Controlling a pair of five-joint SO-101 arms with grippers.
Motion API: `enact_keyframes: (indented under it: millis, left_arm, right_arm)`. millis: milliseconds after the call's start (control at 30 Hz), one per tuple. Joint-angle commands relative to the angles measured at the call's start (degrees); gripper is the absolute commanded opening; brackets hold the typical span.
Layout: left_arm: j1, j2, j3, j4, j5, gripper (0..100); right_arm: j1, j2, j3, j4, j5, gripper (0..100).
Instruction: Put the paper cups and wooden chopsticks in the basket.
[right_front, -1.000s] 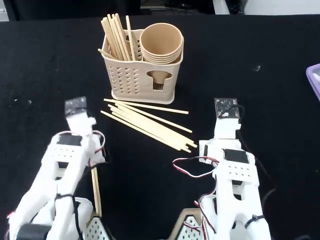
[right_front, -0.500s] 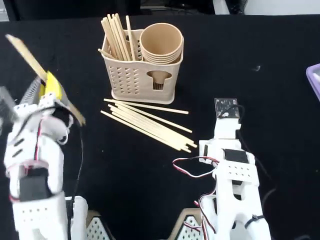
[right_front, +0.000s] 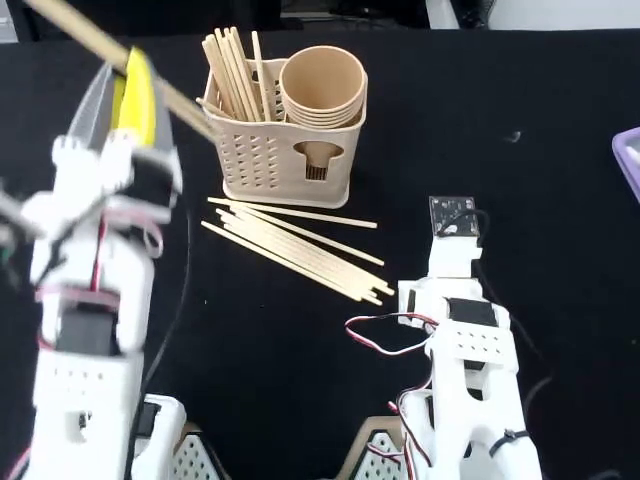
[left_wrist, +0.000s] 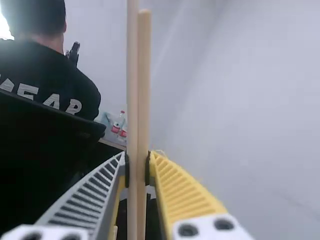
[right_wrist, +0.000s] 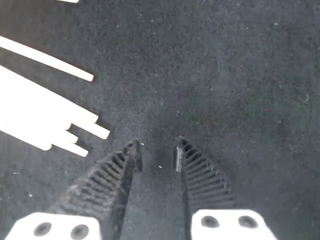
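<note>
Cups in basket; left end effector pinches two chopsticks, right end effector sits slightly spread, pile waits on tabletop.

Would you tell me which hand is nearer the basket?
Left. The left hand, shut on a chopstick pair, hangs right beside the basket; the right hand is farther off, beyond the loose chopsticks.

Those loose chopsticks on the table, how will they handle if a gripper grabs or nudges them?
The loose chopsticks look thin and wooden, so probably stiff and light. Fanned on the cloth, they'd likely roll or scatter when nudged. The pair in the left gripper shows no bend.
</note>
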Motion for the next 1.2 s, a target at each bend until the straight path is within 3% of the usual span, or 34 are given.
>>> enact_keyframes:
  millis: [0,267,567,1033,1167]
  left_arm:
    - [0.66,18.20,-18.15,-0.97,0.53,3]
    - [0.84,33.32,-28.70,-1.14,-0.53,3]
    - [9.01,37.89,-26.68,-1.23,-17.49,3]
    - [7.87,40.35,-25.10,-0.70,-18.20,4]
    - [6.02,40.35,-25.54,2.29,-17.76,13]
  right_arm:
    - [0.62,-1.71,-0.31,-1.23,-0.44,11.9]
    - [0.62,-1.71,-0.40,-1.23,-0.44,11.9]
    - [0.62,-1.71,-0.40,-1.23,-0.44,11.9]
    - [0.62,-1.71,-0.40,-1.23,-0.44,11.9]
    - [0.62,-1.71,-0.40,-1.23,-0.44,11.9]
